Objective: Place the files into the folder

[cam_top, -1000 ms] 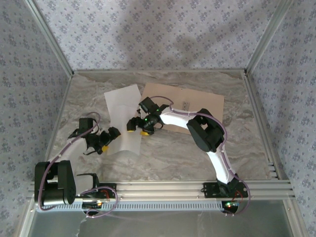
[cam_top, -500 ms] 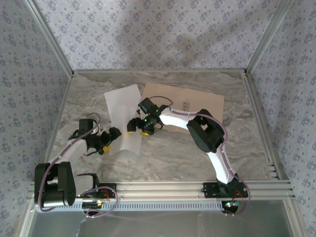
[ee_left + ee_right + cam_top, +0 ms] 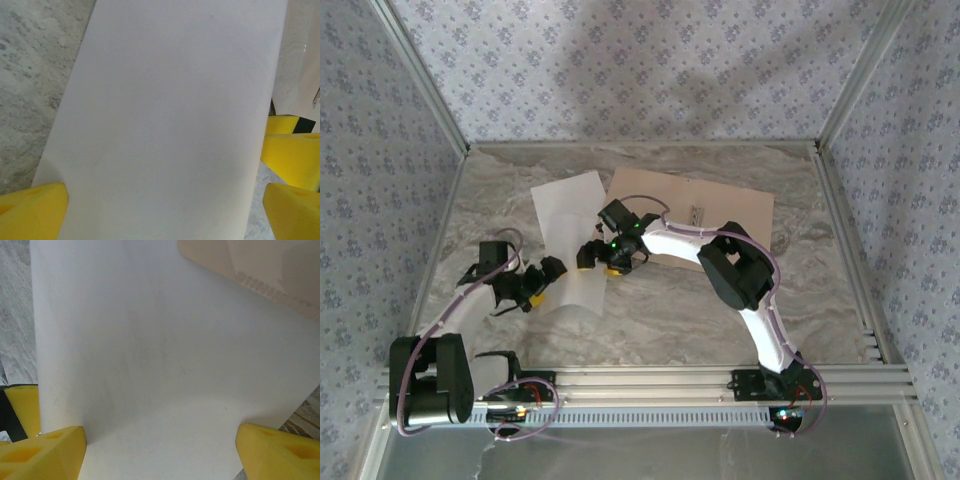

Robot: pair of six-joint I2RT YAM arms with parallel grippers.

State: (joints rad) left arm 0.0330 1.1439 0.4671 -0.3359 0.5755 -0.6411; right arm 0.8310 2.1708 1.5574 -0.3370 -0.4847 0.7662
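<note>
The files [image 3: 565,215] lie as white paper on the marble table, left of the tan folder [image 3: 720,215], which lies open and flat with a small grey clip [image 3: 697,213] at its crease. My left gripper [image 3: 542,283] is open at the paper's near left edge. In its wrist view the white paper [image 3: 165,115] runs between its yellow fingers [image 3: 32,212]. My right gripper [image 3: 599,262] is open over the paper's right edge, low on the white paper [image 3: 165,350], one yellow finger [image 3: 50,452] at each side. A corner of the folder [image 3: 270,265] shows beyond.
Aluminium frame posts and patterned walls close in the table [image 3: 650,320] on three sides. A rail [image 3: 650,385] runs along the near edge by the arm bases. The right arm's elbow [image 3: 735,265] hangs over the folder's near edge. The other gripper's yellow finger [image 3: 292,160] shows close by.
</note>
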